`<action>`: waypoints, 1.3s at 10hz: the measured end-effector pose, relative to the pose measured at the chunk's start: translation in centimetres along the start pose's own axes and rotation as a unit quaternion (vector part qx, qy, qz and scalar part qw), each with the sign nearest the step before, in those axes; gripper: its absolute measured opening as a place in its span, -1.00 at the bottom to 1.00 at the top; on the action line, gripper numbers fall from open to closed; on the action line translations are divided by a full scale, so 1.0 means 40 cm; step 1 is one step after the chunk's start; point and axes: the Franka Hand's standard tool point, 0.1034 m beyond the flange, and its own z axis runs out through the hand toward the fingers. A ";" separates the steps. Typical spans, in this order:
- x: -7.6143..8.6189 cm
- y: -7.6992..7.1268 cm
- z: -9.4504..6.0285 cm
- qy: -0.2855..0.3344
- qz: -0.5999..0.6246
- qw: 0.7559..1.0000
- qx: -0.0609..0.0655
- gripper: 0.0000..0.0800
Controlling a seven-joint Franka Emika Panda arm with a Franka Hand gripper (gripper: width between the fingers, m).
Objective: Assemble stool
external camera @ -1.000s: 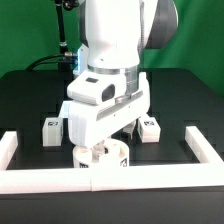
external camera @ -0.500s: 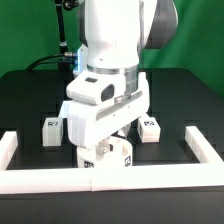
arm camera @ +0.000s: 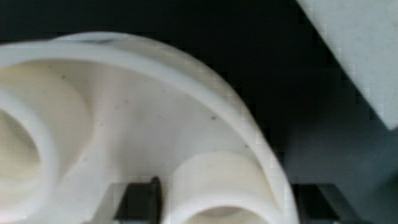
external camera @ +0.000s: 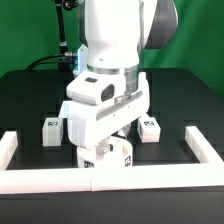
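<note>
The seat disc (external camera: 118, 158) of the stool lies on the black surface (external camera: 180, 100), directly under the arm's white wrist housing (external camera: 100, 110), which hides the top of it in the exterior view. Black-and-white tags show on the side of the seat disc that faces the camera. The front border rail (external camera: 150, 180) runs just in front of the seat disc, close enough that no gap can be made out between them.

In the wrist view the seat disc (arm camera: 125, 110) fills most of the picture as a shallow white ring, and a hollow socket stands upright inside its rim. The gripper (arm camera: 228, 195) is down over this socket with a dark finger on either side. The jaws are pressing on the socket.

Two legs rest on the surface, well apart from the seat disc and behind it: a loose leg (external camera: 50, 130) off toward the exterior view's left, and another loose leg (external camera: 150, 127) toward the exterior view's right.
</note>
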 end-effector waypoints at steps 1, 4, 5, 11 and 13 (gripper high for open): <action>0.025 -0.019 -0.001 0.003 -0.009 1.000 0.002 -0.22; 0.132 -0.071 -0.003 0.016 0.001 1.000 0.004 -0.22; 0.167 -0.082 0.000 0.021 -0.009 1.000 0.003 -0.22; 0.249 -0.152 0.001 0.024 -0.037 0.999 0.008 -0.21; 0.250 -0.153 0.001 0.024 -0.037 0.999 0.008 -0.21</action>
